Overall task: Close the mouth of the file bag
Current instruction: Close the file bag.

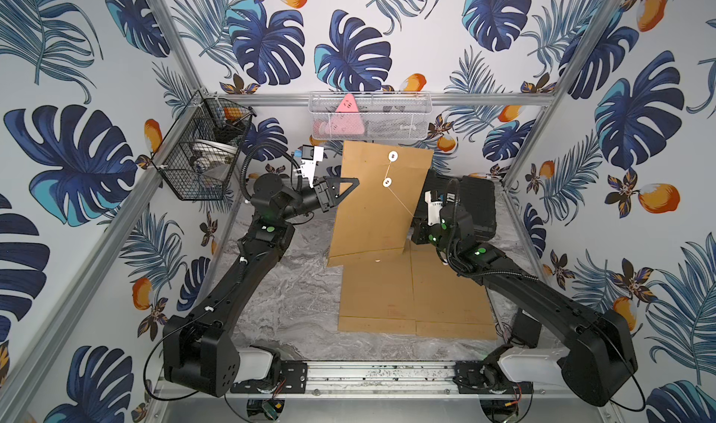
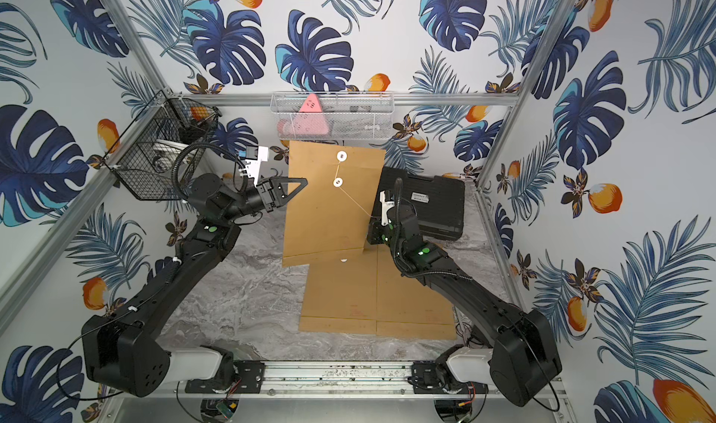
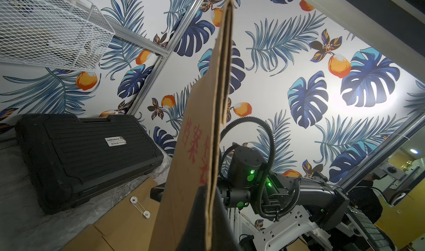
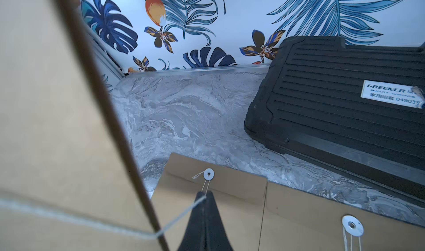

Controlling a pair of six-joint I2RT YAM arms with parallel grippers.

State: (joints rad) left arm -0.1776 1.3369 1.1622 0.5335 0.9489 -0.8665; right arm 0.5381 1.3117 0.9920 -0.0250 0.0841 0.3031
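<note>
Marble-patterned tabletop (image 1: pixel 294 297) is seen inside a cell papered with blue leaves and orange fruit. And the file bag (image 1: pixel 376 208) is up: it is raised off the surface, nearly upright and slightly tilted, between the 2 grippers.

Its edge is clamped by the left gripper (image 1: pixel 350 183), jaws closed flat on the kraft paper; in the left wrist view the bag is seen edge-on, rising from the fingers, with red characters printed on 1 face.

Two white discs are carried on the face turned to the top views, the upper disc (image 1: pixel 393 156) and the lower disc (image 1: pixel 387 182). A string (image 1: pixel 401 200) is run from the upper disc down to the lower one, then drawn taut away to the right gripper (image 4: pixel 203 199). That gripper is closed, and the string is pinched at its tip, just beside the bag's other edge.

Below the right gripper's tip, 2 spare file bags (image 1: pixel 377 293) are laid flat side by side on the marble, with their own discs visible in the right wrist view. Beyond that gripper, a black GREENER tool case (image 4: pixel 345 105) is set against the wall.

Past the left gripper, a black wire basket (image 1: pixel 201 157) is hung on the frame, and above the raised bag a white mesh basket (image 1: pixel 370 119) is mounted with a pink triangular item (image 1: pixel 346 105) inside.
</note>
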